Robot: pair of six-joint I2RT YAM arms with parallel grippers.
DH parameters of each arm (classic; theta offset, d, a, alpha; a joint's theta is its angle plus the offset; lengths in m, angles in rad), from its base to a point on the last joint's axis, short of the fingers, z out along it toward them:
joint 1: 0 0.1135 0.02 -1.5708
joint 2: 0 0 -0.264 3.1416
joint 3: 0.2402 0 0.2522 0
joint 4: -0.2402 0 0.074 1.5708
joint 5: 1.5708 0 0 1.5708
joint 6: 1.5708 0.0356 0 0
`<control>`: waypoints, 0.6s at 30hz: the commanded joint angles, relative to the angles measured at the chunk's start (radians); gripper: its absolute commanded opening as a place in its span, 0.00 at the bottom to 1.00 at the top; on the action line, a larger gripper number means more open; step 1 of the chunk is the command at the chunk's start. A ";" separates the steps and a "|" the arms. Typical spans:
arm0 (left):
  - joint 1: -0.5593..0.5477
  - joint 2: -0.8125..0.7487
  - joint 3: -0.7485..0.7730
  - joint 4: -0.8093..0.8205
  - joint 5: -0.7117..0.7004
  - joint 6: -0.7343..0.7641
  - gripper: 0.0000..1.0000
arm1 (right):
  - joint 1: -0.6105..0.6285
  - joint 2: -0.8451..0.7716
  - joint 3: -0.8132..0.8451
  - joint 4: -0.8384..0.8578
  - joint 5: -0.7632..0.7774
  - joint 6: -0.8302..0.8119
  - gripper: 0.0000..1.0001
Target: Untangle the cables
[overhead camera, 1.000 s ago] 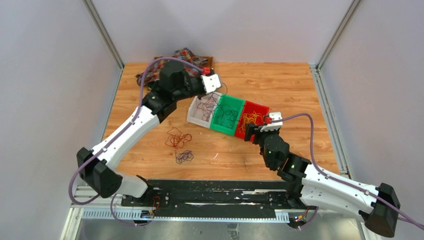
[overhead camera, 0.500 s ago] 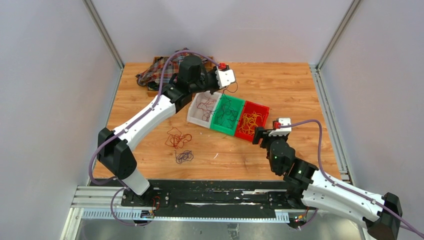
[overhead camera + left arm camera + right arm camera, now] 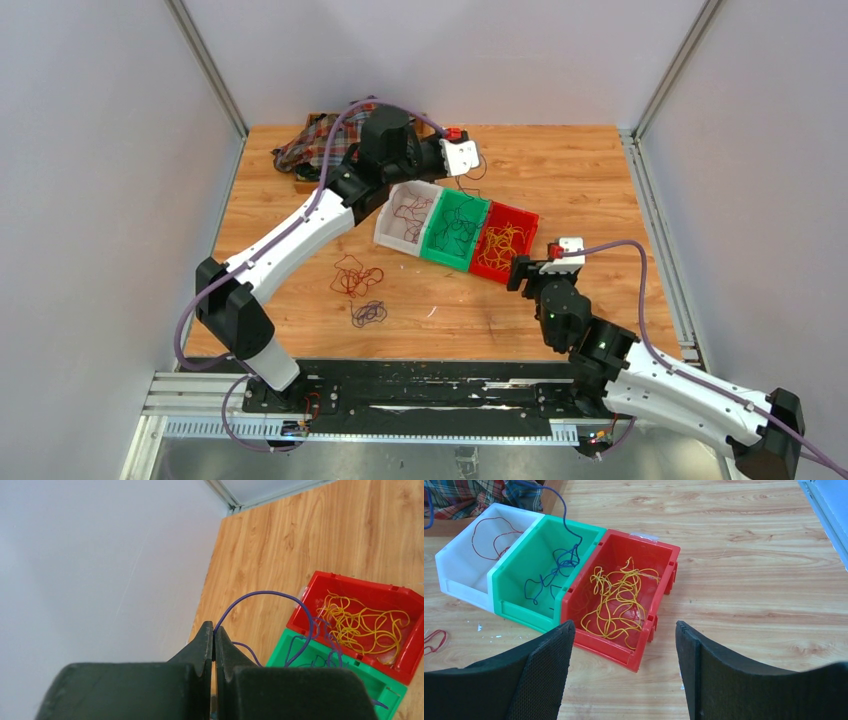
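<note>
One blue-purple cable (image 3: 265,592), pinched by left end effector (image 3: 214,631), trails into green bin (image 3: 360,671).

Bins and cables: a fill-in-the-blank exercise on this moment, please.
The yellow cables lie in the ___ bin.
The blue cable pinched by the left gripper trails into the ___ bin.
The right gripper is ___, holding nothing.
The white bin holds ___ cables.
Missing: red; green; open; red.
</note>
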 commanded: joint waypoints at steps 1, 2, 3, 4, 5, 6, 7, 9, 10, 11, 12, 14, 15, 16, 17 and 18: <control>-0.008 -0.013 -0.047 -0.002 -0.028 0.062 0.00 | -0.010 -0.030 0.004 -0.035 0.024 0.029 0.73; -0.008 -0.007 -0.061 -0.003 -0.033 0.072 0.00 | -0.011 -0.036 0.005 -0.039 0.025 0.028 0.73; -0.008 -0.001 -0.073 -0.003 -0.038 0.078 0.00 | -0.010 -0.042 0.004 -0.043 0.030 0.029 0.73; -0.008 0.005 -0.082 -0.003 -0.040 0.083 0.00 | -0.011 -0.048 0.003 -0.046 0.032 0.028 0.73; -0.008 0.013 -0.090 0.000 -0.042 0.088 0.00 | -0.011 -0.052 0.001 -0.049 0.035 0.029 0.73; -0.008 0.023 -0.097 0.006 -0.043 0.090 0.00 | -0.011 -0.056 0.001 -0.051 0.038 0.029 0.73; -0.008 0.033 -0.104 0.014 -0.044 0.089 0.00 | -0.011 -0.061 0.000 -0.051 0.039 0.030 0.73; -0.008 0.054 -0.114 0.020 -0.044 0.096 0.00 | -0.011 -0.064 -0.003 -0.053 0.044 0.031 0.73; -0.008 0.067 -0.118 0.023 -0.045 0.104 0.00 | -0.011 -0.064 -0.003 -0.053 0.045 0.032 0.73; -0.010 0.079 -0.125 0.031 -0.050 0.109 0.00 | -0.011 -0.062 -0.003 -0.053 0.046 0.033 0.73; -0.011 0.091 -0.131 0.040 -0.059 0.117 0.00 | -0.011 -0.061 -0.002 -0.054 0.047 0.034 0.73; -0.018 0.120 -0.143 0.056 -0.087 0.155 0.00 | -0.011 -0.058 -0.003 -0.053 0.046 0.036 0.73; -0.022 0.136 -0.146 0.058 -0.107 0.184 0.00 | -0.011 -0.059 -0.002 -0.053 0.047 0.038 0.73; -0.027 0.151 -0.149 0.059 -0.127 0.217 0.00 | -0.011 -0.059 -0.002 -0.053 0.050 0.037 0.73; -0.029 0.168 -0.150 0.064 -0.146 0.247 0.00 | -0.011 -0.060 -0.003 -0.053 0.052 0.036 0.73; -0.030 0.187 -0.149 0.065 -0.165 0.263 0.00 | -0.011 -0.062 -0.002 -0.053 0.054 0.033 0.73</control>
